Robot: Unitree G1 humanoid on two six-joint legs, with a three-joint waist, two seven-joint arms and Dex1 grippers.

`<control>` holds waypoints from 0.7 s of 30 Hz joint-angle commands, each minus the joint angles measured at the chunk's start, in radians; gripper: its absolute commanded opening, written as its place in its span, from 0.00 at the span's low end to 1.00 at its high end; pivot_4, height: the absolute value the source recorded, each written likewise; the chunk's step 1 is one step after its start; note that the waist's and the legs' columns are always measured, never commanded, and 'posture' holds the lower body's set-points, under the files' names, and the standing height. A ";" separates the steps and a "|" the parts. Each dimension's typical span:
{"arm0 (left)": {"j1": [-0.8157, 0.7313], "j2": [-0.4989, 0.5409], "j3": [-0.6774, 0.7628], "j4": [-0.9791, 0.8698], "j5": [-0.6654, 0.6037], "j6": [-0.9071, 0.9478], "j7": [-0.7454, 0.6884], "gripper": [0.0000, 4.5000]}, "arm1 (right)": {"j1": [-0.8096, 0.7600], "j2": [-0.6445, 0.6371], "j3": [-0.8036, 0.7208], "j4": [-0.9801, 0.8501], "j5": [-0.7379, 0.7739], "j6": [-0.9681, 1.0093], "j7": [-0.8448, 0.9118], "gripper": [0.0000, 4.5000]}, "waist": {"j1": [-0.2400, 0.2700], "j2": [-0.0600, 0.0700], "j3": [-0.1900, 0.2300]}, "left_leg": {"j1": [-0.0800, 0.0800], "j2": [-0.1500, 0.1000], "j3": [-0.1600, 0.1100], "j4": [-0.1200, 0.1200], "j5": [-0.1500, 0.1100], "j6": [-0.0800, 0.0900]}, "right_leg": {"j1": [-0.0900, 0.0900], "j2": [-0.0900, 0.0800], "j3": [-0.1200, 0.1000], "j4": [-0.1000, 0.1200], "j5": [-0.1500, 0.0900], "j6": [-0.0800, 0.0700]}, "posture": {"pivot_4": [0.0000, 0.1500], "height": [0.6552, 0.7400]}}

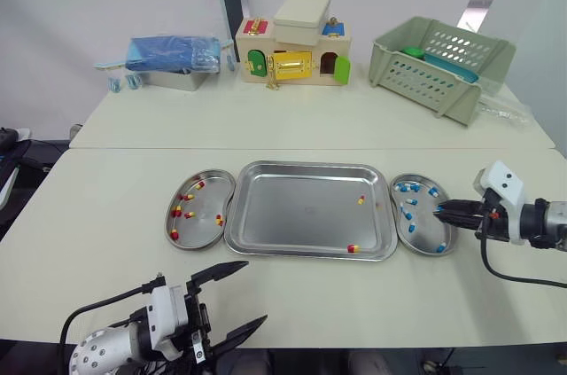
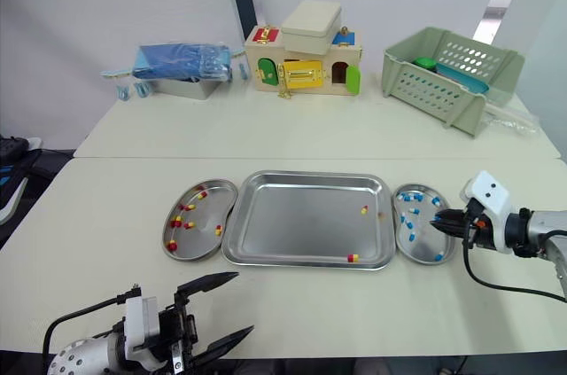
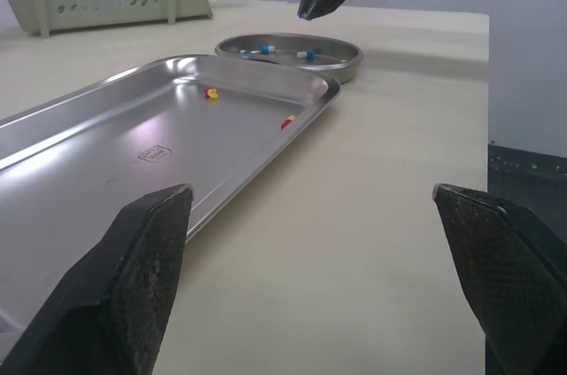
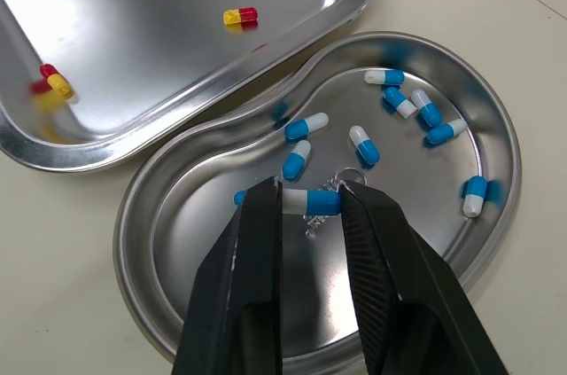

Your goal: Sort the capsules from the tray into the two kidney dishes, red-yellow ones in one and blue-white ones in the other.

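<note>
Pinching a blue-white capsule [image 4: 312, 202], the right gripper [image 1: 440, 210] hangs over the right kidney dish [image 4: 182, 233] — left gripper [image 1: 255, 291] gapes wide, holding nothing.

A: What's along the back of the table [image 1: 301, 122]?
B: At its left, a blue wrapped bundle [image 1: 173, 52] lying on a metal tin [image 1: 180, 81]. In the middle, a wooden toy house [image 1: 292, 56] with coloured doors and a yellow latch, a cream block [image 1: 302, 12] on top.
A: And to the right?
B: A pale green slotted basket [image 1: 438, 78] with teal items [image 1: 450, 67] inside; clear plastic [image 1: 505, 110] just beside it
</note>
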State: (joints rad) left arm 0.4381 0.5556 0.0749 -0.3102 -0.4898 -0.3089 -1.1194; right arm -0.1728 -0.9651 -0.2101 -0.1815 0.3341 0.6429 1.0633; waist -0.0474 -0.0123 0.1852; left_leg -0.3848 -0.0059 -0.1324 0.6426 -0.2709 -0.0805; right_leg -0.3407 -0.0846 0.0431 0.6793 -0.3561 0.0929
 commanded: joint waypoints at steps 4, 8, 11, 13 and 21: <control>0.016 0.002 0.004 -0.022 -0.018 -0.001 -0.001 1.00 | 0.001 -0.016 -0.013 -0.029 0.013 -0.010 -0.010 0.59 | 0.001 0.000 0.000 | 0.000 0.000 0.000 0.000 0.000 0.000 | 0.000 0.000 0.000 0.000 0.000 0.000 | 1.00 1.00; 0.025 -0.007 0.010 -0.026 -0.015 0.000 0.017 1.00 | -0.005 -0.014 -0.016 -0.021 0.018 -0.013 -0.007 0.87 | 0.002 0.000 0.000 | 0.000 0.000 0.000 0.000 0.000 0.000 | 0.000 0.000 0.000 0.000 0.000 0.000 | 1.00 1.00; 0.038 -0.017 0.032 -0.043 -0.013 0.014 0.064 1.00 | 0.003 -0.008 -0.058 -0.016 0.047 -0.024 0.007 0.99 | 0.003 0.000 0.000 | 0.000 0.000 0.000 0.000 0.000 0.000 | 0.000 0.000 0.000 0.000 0.000 0.000 | 1.00 1.00; 0.038 -0.009 0.066 -0.053 -0.015 0.036 0.103 1.00 | 0.035 -0.006 -0.106 -0.012 0.073 -0.058 0.035 0.99 | 0.007 0.000 0.000 | 0.000 0.000 0.000 0.000 0.000 0.000 | 0.000 0.000 0.000 0.000 0.000 0.000 | 1.00 1.00; 0.037 0.163 0.398 -0.094 -0.091 0.379 0.302 1.00 | 0.127 -0.038 -0.274 0.210 0.109 -0.207 0.138 0.99 | 0.015 -0.003 0.001 | 0.002 0.000 -0.001 0.000 0.000 0.000 | 0.003 0.000 -0.001 -0.001 0.000 0.000 | 1.00 1.00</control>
State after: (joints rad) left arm 0.4642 0.6970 0.3891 -0.3602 -0.5452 0.0109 -0.8471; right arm -0.0496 -0.9772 -0.4303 -0.0041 0.4302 0.4656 1.1796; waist -0.0326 -0.0148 0.1866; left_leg -0.3830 -0.0062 -0.1330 0.6425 -0.2710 -0.0804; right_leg -0.3379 -0.0847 0.0424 0.6785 -0.3562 0.0930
